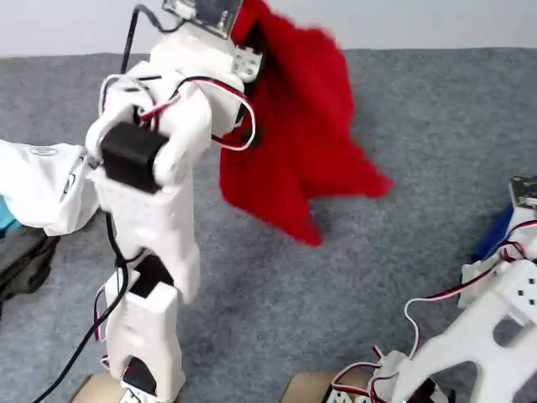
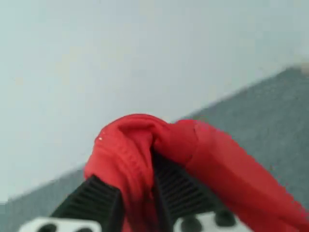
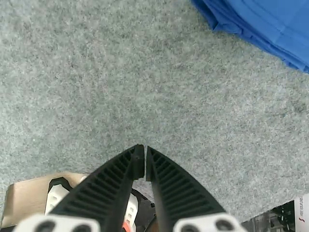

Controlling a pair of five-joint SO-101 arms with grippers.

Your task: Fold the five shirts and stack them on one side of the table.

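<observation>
We are holding the red shirt (image 1: 294, 143) aloft above the table (image 1: 419, 117), with the left gripper (image 2: 145, 166) pinching a bunched fold. The right gripper (image 3: 145, 153) is hanging pressed together, empty, near the blue shirt (image 3: 260, 24). We are judging this the pickup step; the next move is calling for laying it flat.

No text can be read. The white shirt (image 1: 38, 189) carries a small oval mark (image 1: 42, 152) near its collar, too small to make out. A white thing (image 3: 299, 203) beyond the table's edge has a red sign (image 3: 305, 216) on it, cut off and not legible.
</observation>
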